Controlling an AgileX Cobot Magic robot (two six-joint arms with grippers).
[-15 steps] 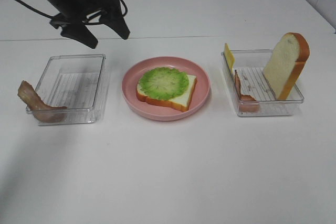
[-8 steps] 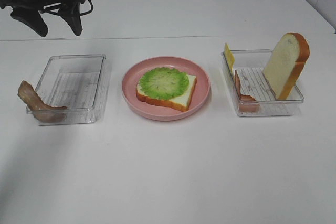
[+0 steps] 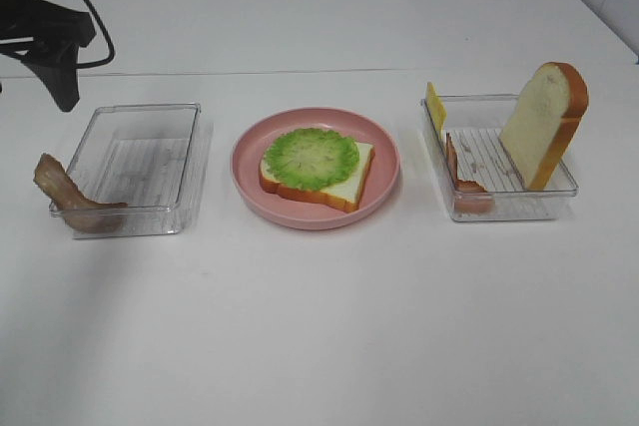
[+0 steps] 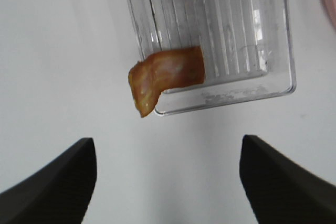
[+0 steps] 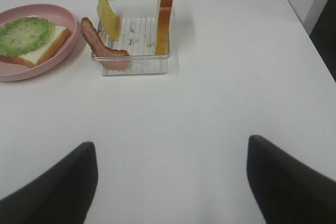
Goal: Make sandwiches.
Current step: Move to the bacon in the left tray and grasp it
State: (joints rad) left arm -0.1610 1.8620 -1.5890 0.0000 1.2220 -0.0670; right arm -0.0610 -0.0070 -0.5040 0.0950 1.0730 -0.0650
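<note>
Over the white surface [image 3: 319, 326] the left claw [image 4: 167, 142] hangs at 10 o'clock from the pink plate [image 3: 387, 162], and the right claw [image 5: 170, 145] faces the right tray [image 3: 509, 209], both with jaws wide apart, gripping nothing. The part-built sandwich [image 3: 334, 183], a flat bread slice [image 3: 351, 190] topped with lettuce [image 3: 312, 157], lies on the plate, the left tray [image 3: 192, 162] at its 9 o'clock, the right tray at 3. An upright bread slice [image 3: 544, 122], one bacon strip [image 3: 461, 175] and a cheese slice [image 3: 435, 105] lean in the right tray; a second bacon strip [image 3: 65, 197] drapes over the left tray's 8 o'clock corner.

Table [image 3: 319, 346]: plate [image 3: 241, 169], two trays [image 3: 192, 172] [image 3: 504, 210], perhaps bacon [image 3: 55, 185].
</note>
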